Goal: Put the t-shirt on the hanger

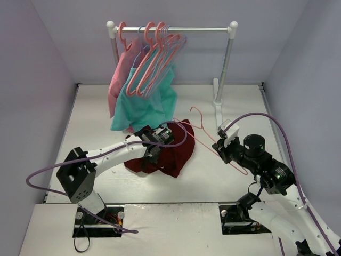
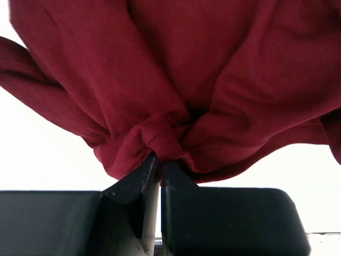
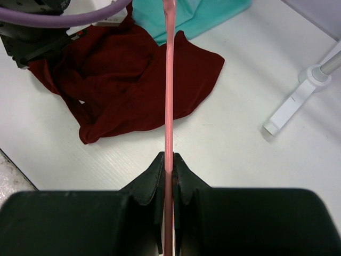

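The dark maroon t-shirt (image 1: 171,152) lies bunched on the table, mid-left. My left gripper (image 1: 155,145) is shut on a fold of it (image 2: 160,140), and the cloth hangs around the fingertips. My right gripper (image 1: 222,143) is shut on the salmon-pink hanger (image 1: 198,126) and holds it above the table, to the right of the shirt. In the right wrist view the hanger's bar (image 3: 169,96) runs straight up from the jaws over the shirt (image 3: 128,80). The neck tag is hidden.
A white clothes rail (image 1: 171,30) stands at the back with several pink hangers (image 1: 152,64), a teal garment (image 1: 146,104) and a pink garment (image 1: 120,74). The rail's right post and foot (image 1: 219,101) stand behind my right gripper. Grey walls close in both sides.
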Motion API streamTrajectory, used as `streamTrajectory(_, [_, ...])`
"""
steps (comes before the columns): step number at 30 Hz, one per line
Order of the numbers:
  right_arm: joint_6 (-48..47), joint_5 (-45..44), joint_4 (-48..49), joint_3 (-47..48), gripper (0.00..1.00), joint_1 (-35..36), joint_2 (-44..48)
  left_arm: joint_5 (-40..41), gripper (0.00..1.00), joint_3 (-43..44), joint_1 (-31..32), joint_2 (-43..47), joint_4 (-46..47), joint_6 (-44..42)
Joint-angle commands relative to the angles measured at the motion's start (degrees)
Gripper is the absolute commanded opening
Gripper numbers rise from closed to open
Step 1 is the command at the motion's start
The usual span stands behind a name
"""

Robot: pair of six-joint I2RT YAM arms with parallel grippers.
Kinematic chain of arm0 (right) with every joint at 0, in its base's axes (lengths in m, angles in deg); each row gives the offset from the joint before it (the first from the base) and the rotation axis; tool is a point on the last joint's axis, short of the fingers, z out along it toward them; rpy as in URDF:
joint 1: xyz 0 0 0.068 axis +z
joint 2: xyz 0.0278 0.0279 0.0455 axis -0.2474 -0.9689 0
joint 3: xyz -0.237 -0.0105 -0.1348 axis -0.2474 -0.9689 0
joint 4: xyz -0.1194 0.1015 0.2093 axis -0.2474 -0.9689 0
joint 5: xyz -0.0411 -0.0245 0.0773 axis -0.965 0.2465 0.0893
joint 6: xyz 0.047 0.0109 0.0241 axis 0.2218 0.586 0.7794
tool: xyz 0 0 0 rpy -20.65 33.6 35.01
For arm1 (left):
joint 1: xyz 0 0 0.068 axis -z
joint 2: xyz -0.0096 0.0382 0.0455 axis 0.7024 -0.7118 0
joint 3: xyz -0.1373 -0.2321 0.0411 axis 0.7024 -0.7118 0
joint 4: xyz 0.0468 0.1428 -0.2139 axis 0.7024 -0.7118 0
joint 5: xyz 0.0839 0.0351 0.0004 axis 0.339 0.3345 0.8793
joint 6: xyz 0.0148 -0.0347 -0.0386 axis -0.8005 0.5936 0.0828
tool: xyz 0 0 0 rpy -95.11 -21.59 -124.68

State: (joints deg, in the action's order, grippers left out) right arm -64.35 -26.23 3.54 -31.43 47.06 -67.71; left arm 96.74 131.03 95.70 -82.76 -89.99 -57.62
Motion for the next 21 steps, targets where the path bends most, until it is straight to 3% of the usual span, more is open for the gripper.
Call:
streamTrajectory(1, [-0.71, 4.58, 3.3, 2.1, 0.0, 0.49, 0.44, 2.16, 0.0, 5.53, -1.32, 4.86, -1.81, -1.01])
streamTrajectory(9, [0.84, 16.02, 3.3, 6.18, 0.0, 0.49, 1.01, 0.39, 0.0, 15.0, -8.05, 8.49, -10.33, -1.17])
streamTrajectory(21, [4.26, 28.39, 3.3, 8.29, 0.0, 0.53, -2.44, -2.51, 0.0, 20.49, -8.51, 8.6, -13.85, 0.95])
